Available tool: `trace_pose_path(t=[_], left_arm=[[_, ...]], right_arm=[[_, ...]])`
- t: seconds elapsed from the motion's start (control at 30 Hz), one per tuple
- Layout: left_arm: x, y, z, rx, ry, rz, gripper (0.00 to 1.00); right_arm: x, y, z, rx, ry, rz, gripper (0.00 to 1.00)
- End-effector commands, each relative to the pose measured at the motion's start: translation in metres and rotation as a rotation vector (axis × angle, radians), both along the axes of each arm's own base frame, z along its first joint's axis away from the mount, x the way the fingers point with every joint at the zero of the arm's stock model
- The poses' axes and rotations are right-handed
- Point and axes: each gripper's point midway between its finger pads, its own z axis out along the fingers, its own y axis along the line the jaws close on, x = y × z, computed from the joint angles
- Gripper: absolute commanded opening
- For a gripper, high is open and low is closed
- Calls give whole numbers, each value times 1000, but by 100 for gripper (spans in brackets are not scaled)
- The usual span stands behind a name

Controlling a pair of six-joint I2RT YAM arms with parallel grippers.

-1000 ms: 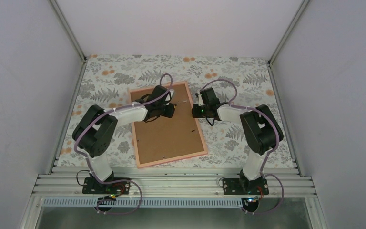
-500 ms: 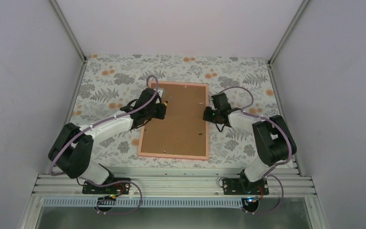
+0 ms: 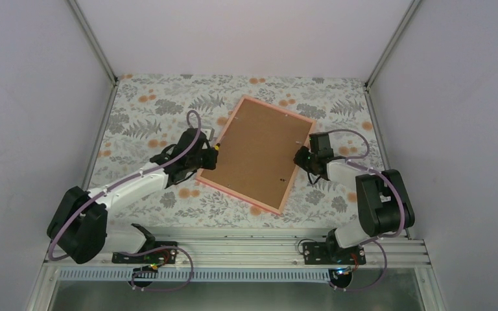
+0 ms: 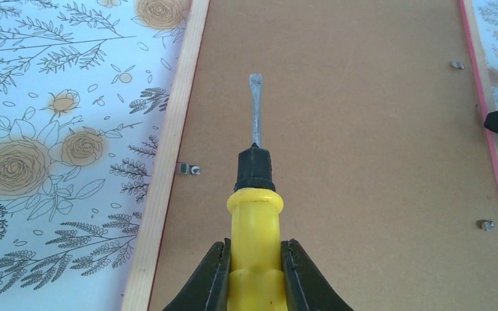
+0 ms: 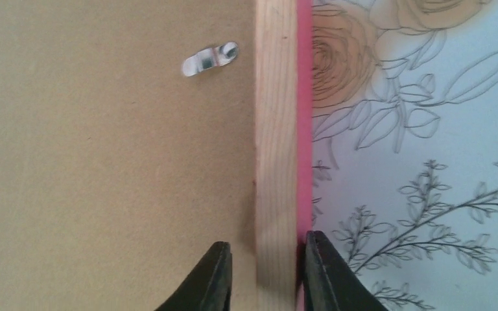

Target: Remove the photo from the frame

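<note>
Frame (image 3: 259, 152) face down on floral table (image 3: 149, 103), lying diagonally, brown backing (image 4: 363, 162) up, pink edge showing. Photo hidden from view.

Left gripper (image 4: 254, 253) clamped on yellow-handled screwdriver (image 4: 255, 194). Flat blade out over backing, near left rail, just past metal clip (image 4: 188, 170).

Right gripper (image 5: 266, 253) astride right rail: one finger over backing, other on outer pink side. Not pinching rail, slack. Second clip (image 5: 209, 59) ahead of fingers, lying on backing beside rail.
</note>
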Motion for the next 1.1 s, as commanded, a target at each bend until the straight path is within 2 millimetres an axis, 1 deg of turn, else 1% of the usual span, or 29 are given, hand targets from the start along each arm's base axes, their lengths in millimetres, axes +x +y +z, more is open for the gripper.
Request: trace_pose_path(t=[0.0,0.1,0.17,0.3,0.4,0.53,0.7,0.83,0.97,1.07], left_arm=[[-4,4,9,-24,-16,16,3],[-6,3,9,-34,-16,13,2],[-6,2,10,-41,-13,9,2],[-8,-2,11,-59,-12,-5,2],[-9,-2,12,-65,-14,-10,2],[-11,-4,13,-72,-15,-15,2],[-12,-6,12,-83,-13,-25,2],[-13,-8,10,-87,-6,-30,2],[-15,-8,10,-91,-5,-33,2],[-16,-7,10,-90,-9,-32,2]], right_arm=[[6,21,23,85,-77,95,26],[-8,28,22,97,-51,160,36],[-20,29,20,90,-34,188,42],[-45,30,16,71,0,251,52],[-65,36,15,75,18,314,58],[-90,47,14,83,49,398,62],[-113,63,13,103,80,467,66],[-133,76,6,113,121,525,67],[-150,89,-1,116,158,569,67],[-158,103,-2,124,169,603,67]])
